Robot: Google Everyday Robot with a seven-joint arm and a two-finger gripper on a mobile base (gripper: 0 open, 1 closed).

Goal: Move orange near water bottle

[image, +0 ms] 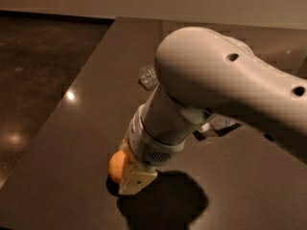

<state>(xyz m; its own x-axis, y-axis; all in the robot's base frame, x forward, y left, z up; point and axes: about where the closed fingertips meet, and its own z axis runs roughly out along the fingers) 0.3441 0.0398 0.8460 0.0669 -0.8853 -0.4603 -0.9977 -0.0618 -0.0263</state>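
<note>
Reaching down to the near part of the table (91, 109), the gripper (129, 177) is sitting right against the orange (116, 166), though the arm (216, 75) is hiding whether it is spread or pinching, so it should be gripping firmly before carrying the fruit slowly toward the water bottle (147, 75) farther up the table, without knocking it.

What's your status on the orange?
Gripper low, right at the orange. Orange sits on the table, near side. Clear bottle beyond, mostly hidden by the arm.
</note>
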